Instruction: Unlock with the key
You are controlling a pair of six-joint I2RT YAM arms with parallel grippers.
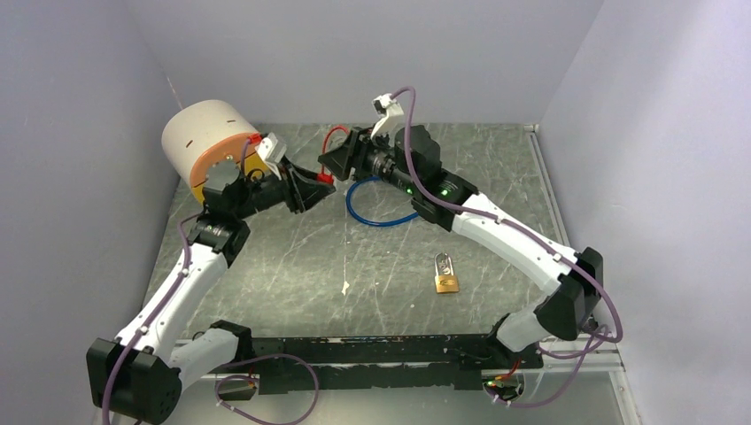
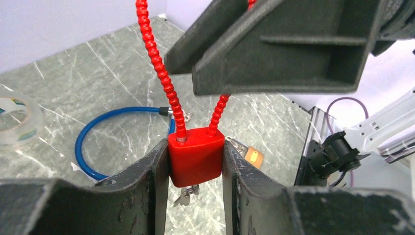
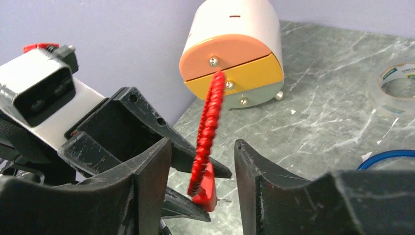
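Red padlock (image 2: 195, 156) with a beaded red cable loop (image 2: 156, 63) has a small metal key (image 2: 185, 196) below its body. The left gripper (image 2: 195, 147) clamps it, raised above the table (image 1: 292, 257). The right gripper (image 3: 203, 144) faces it, with fingers apart on both sides of the cable and not touching it.

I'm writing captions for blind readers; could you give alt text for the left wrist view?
The left gripper clamps a red padlock by its sides, its beaded cable shackle rising past the right gripper above. A key hangs beneath it; a blue cable loop lies on the marbled table behind.
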